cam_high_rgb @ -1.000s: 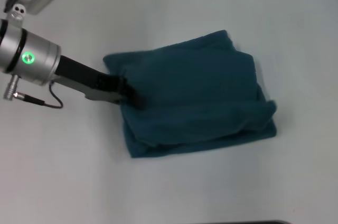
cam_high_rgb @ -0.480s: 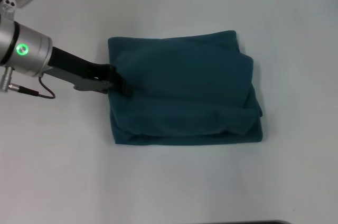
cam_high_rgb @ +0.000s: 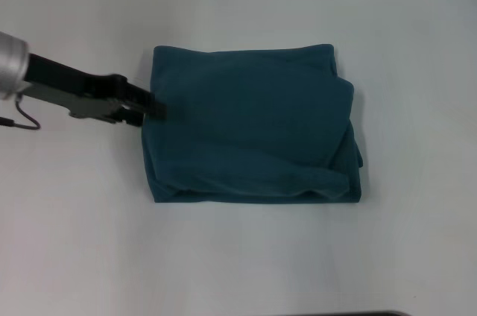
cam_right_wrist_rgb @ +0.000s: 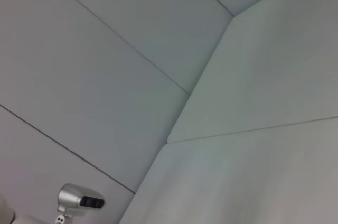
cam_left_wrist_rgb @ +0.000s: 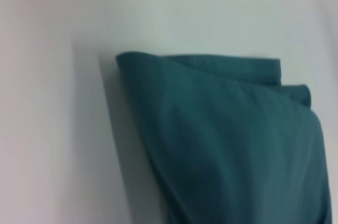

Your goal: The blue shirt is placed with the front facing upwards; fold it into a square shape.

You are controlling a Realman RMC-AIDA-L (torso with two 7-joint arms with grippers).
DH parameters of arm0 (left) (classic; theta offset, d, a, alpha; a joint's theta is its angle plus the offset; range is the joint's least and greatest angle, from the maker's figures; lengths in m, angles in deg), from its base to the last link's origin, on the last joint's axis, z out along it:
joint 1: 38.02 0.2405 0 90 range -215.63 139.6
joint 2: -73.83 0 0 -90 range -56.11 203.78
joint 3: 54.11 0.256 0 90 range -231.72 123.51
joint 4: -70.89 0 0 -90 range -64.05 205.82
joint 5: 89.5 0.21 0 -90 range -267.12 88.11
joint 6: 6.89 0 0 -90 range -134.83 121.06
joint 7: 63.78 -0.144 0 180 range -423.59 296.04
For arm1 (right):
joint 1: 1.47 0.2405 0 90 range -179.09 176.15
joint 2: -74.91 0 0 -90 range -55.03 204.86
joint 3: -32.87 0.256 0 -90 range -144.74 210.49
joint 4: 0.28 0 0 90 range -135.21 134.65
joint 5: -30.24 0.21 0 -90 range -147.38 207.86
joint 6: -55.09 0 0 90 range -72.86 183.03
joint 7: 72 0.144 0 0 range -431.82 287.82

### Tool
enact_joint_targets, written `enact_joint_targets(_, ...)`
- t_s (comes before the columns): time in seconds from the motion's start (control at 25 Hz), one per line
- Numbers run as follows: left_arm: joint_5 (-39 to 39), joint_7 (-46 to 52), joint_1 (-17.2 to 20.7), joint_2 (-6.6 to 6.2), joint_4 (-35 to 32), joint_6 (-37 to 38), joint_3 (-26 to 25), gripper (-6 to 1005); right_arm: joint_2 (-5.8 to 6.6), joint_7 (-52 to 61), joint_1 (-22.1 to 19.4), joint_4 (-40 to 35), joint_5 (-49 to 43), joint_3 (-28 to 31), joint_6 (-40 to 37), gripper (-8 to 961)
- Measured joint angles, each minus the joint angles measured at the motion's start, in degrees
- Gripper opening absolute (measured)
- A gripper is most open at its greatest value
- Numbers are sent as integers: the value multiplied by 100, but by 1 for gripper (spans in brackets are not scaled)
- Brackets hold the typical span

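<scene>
Now the blue shirt (cam_high_rgb: 250,126) lies folded into a rough square in the middle of the white table (cam_high_rgb: 238,256); its layered edges bunch on the right side. At its left edge sits the left gripper (cam_high_rgb: 149,106); whether its jaws are spread or pinching cloth, I cannot tell.

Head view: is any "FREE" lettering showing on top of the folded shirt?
No, the blue shirt lies folded in a plain teal block with no lettering visible.

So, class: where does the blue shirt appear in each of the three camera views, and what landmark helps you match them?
Head view: the blue shirt lies folded mid-picture, the left gripper at its edge.
Left wrist view: it fills the lower right.
Right wrist view: not in it.
Shared landmark: the white table under the shirt.
</scene>
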Motion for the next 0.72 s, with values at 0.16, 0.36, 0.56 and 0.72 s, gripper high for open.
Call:
enact_joint_targets(0.16, -84, -10, 271, 40, 511, 326, -681, 533, -2, 0, -2, 0, -88, -32, 39, 697)
enact_joint_targets(0.36, -627, -197, 565, 189, 990, 819, -1514, 714, -48, -5, 62, 0, -527, -213, 124, 696)
enact_joint_targets(0.56, -955, -279, 702, 184, 943, 1048, -1731, 765, -140, -22, 143, 0, -736, -729, 324, 696)
enact_joint_targets(0.72, -1317, -317, 927, 206, 857, 1248, -1948, 806, -209, 9, 203, 1, -783, -1188, 463, 695)
